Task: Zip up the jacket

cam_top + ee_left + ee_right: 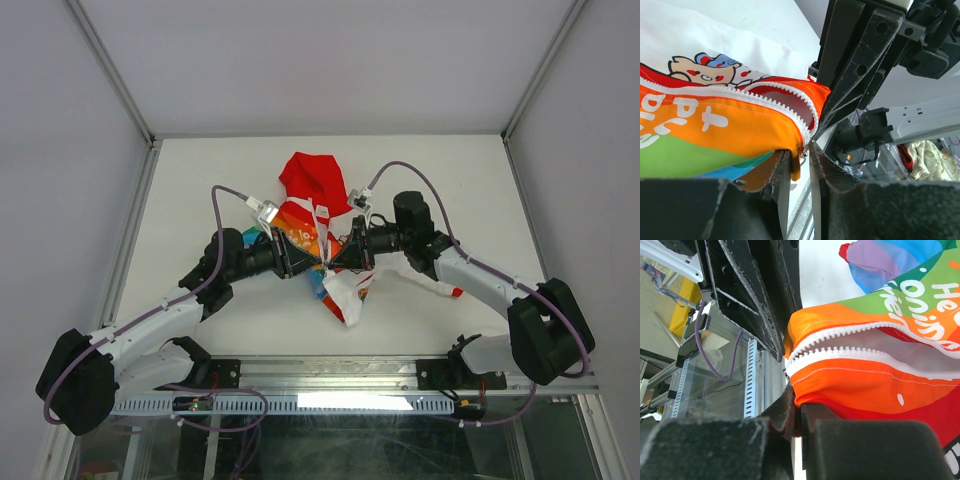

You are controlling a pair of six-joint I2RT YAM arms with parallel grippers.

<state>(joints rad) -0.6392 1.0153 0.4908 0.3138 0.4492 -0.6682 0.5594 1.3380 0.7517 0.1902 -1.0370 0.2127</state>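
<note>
The jacket [343, 292] lies bunched mid-table [200, 180], its orange bottom edge between both grippers. The right gripper [796, 402] is pinched tight on that edge; the left gripper [801, 156] stands a crack apart (edge corner hanging in the gap)

Left arm [150, 325] and right arm [480, 275] angled inward, left pincer [802, 152] slightly parted, right pincer [797, 402] clamped shut

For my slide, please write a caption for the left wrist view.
Left gripper, slightly open, straddles the jacket hem below unjoined white zipper teeth.
</note>
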